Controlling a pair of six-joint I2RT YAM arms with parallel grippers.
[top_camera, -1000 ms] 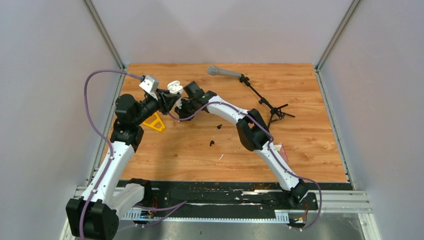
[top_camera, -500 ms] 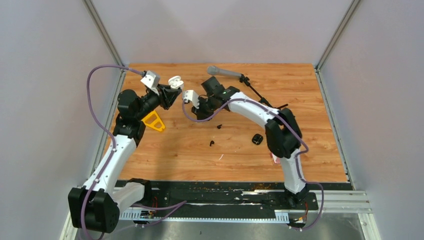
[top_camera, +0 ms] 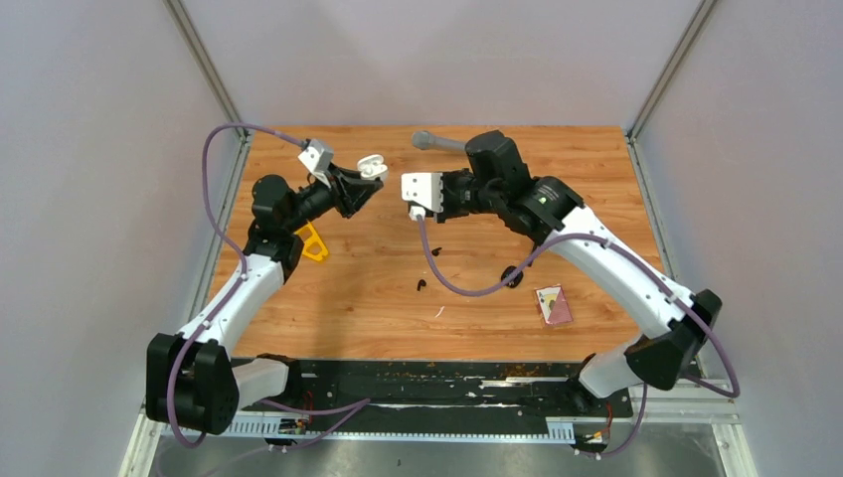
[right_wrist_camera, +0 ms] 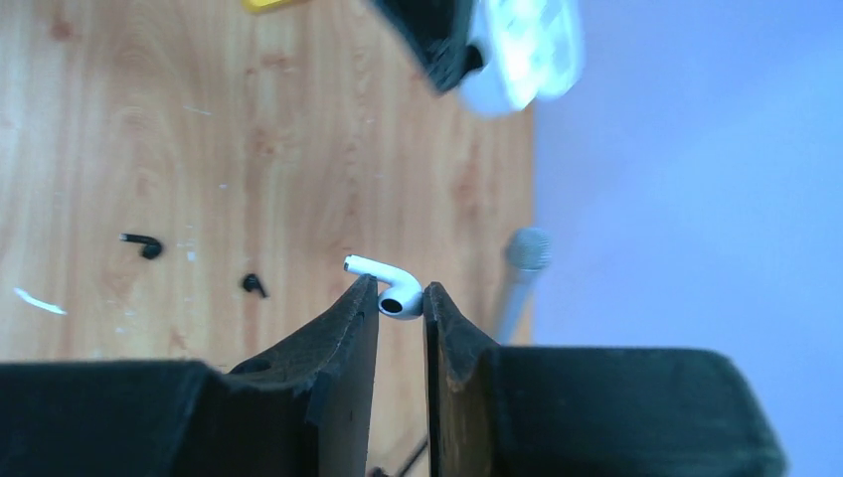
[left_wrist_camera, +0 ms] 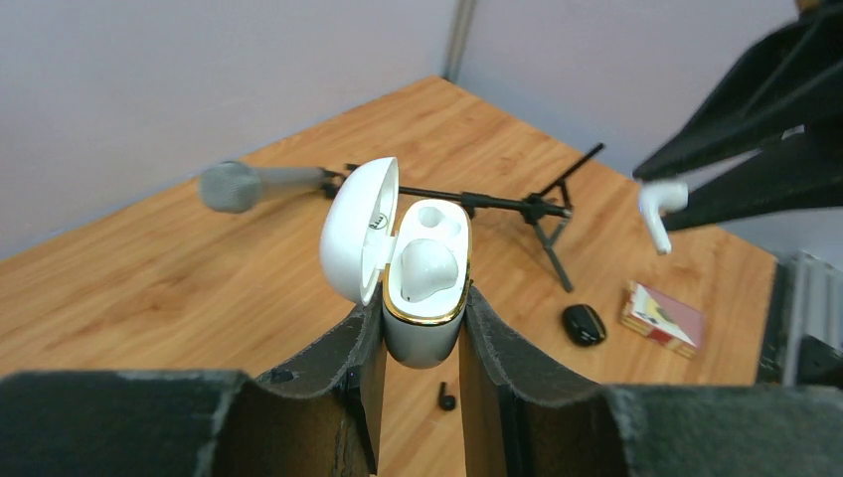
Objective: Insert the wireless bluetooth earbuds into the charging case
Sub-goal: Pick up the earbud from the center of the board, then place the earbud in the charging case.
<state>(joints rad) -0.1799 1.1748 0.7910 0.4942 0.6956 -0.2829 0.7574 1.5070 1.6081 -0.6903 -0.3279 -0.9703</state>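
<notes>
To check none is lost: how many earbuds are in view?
4. One white earbud sits in the charging case; another white earbud is in the right gripper; two black earbuds lie on the table.

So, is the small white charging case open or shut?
Open: the small white charging case has its lid flipped back, sockets exposed.

I find open air between the left gripper (left_wrist_camera: 422, 316) and the right gripper (right_wrist_camera: 400, 293). The white case (left_wrist_camera: 422, 346) has its lid (left_wrist_camera: 358, 229) raised along one side. Its outer socket (left_wrist_camera: 442, 219) is free and the inner one is filled. The microphone (top_camera: 427, 140) and its stand (left_wrist_camera: 542, 211) crowd the rear. Black earbuds (top_camera: 421, 286) and a black case (top_camera: 512, 276) lie low on the table (top_camera: 348, 318).
</notes>
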